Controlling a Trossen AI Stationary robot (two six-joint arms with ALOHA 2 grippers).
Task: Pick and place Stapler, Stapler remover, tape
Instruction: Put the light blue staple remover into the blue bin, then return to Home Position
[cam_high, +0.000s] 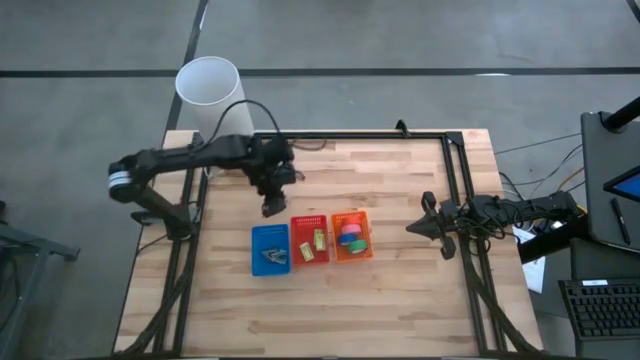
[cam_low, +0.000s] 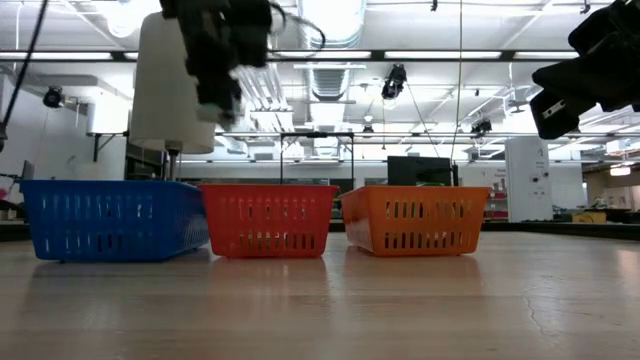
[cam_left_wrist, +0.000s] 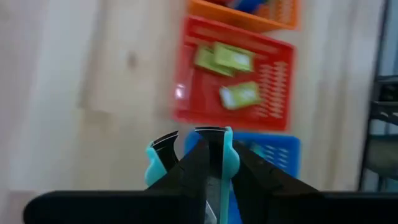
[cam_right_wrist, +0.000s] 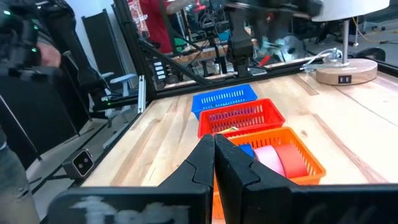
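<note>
Three slotted plastic baskets in row mid-table: blue basket (cam_high: 270, 249), red basket (cam_high: 309, 238), orange basket (cam_high: 351, 236). Coloured tape rolls (cam_high: 351, 238) lie in orange basket; yellow-green blocks (cam_left_wrist: 225, 57) in red. Blue basket contents hard to make out. Left gripper (cam_high: 270, 206) hangs above table beside blue basket, fingers slightly open, empty. Right gripper (cam_high: 413, 228) pressed closed at right rail. White lamp (cam_high: 209, 90) behind.
</note>
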